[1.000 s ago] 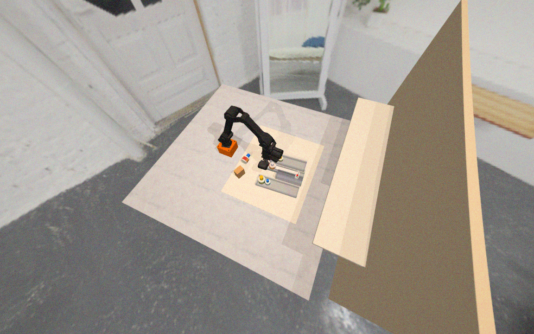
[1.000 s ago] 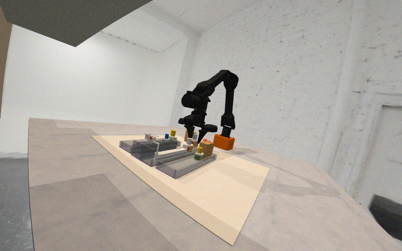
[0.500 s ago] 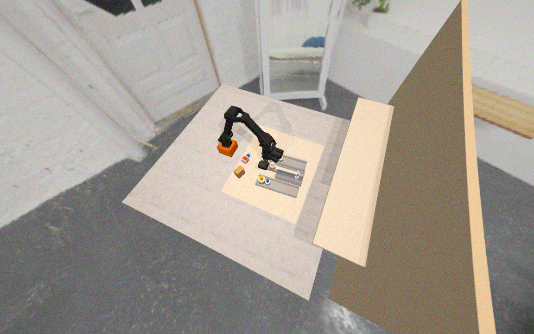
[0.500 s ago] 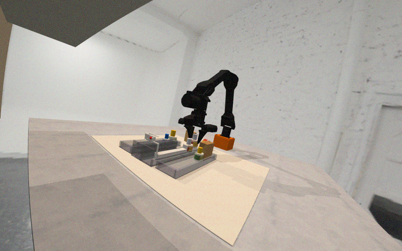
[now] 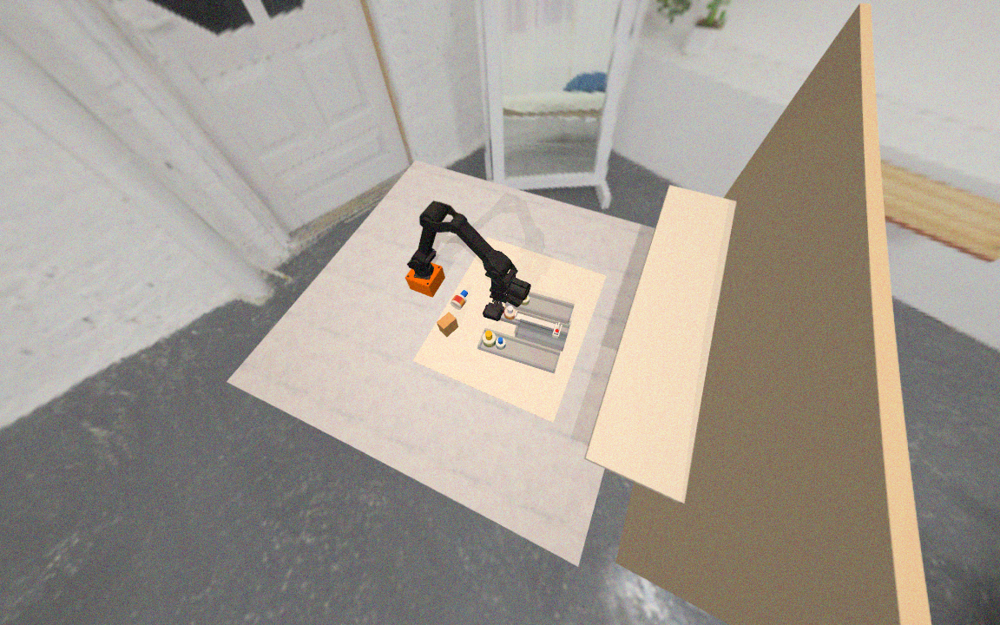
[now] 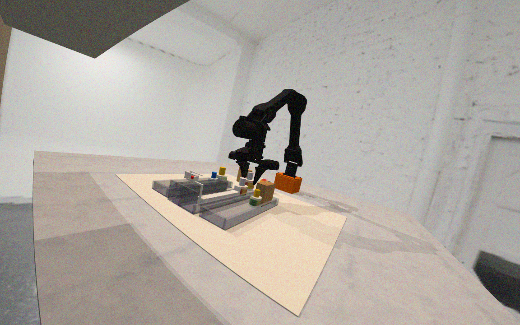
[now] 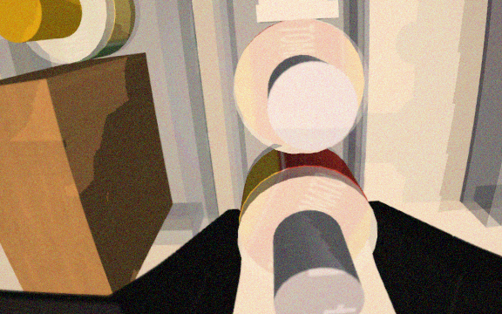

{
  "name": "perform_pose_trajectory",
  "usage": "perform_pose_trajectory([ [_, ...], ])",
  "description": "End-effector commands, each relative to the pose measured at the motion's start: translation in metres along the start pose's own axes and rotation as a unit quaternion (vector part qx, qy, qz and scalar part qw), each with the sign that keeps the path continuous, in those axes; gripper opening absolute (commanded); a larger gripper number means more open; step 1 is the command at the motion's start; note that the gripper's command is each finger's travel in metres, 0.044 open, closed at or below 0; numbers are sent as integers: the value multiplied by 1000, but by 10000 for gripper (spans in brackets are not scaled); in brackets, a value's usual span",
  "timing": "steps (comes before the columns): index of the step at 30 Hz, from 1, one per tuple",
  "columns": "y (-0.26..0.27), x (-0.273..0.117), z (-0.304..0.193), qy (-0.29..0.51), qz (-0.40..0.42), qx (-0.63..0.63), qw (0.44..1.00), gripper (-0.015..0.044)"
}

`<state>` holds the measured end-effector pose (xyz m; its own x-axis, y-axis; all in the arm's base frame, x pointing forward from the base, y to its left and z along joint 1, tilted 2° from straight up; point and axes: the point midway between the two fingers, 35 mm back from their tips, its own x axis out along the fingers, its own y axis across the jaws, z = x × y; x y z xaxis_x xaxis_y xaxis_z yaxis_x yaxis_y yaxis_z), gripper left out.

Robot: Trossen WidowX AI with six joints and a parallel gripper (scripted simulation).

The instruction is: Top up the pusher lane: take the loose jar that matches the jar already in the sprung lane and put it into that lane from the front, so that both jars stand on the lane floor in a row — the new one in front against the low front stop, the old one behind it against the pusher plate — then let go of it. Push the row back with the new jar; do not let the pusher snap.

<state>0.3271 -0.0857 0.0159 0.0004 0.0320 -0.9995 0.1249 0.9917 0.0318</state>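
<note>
The sprung lane (image 6: 189,206) is the middle one of three clear lanes on the counter (image 6: 164,258). Over its front end, the black claw (image 6: 249,178) is closed on a white-capped jar (image 6: 250,176). A second white-capped jar (image 6: 242,181) stands in the sprung lane. To one side of that lane, a yellow-capped green jar (image 6: 255,198) stands in a neighbouring lane, near a brown box (image 6: 266,191). Beyond the sprung lane's other side are a blue-capped jar (image 6: 213,175) and another yellow-capped jar (image 6: 221,172).

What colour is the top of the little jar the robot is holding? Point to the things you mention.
The held jar's (image 7: 305,196) knob is greyish white; the wrist view shows it best.
</note>
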Motion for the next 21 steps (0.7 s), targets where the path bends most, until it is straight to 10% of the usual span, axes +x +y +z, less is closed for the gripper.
perform_pose_trajectory([
  [1,-1,-5,10,-17,-3,2,1000,0],
  [21,-1,-5,13,-17,-3,2,1000,0],
])
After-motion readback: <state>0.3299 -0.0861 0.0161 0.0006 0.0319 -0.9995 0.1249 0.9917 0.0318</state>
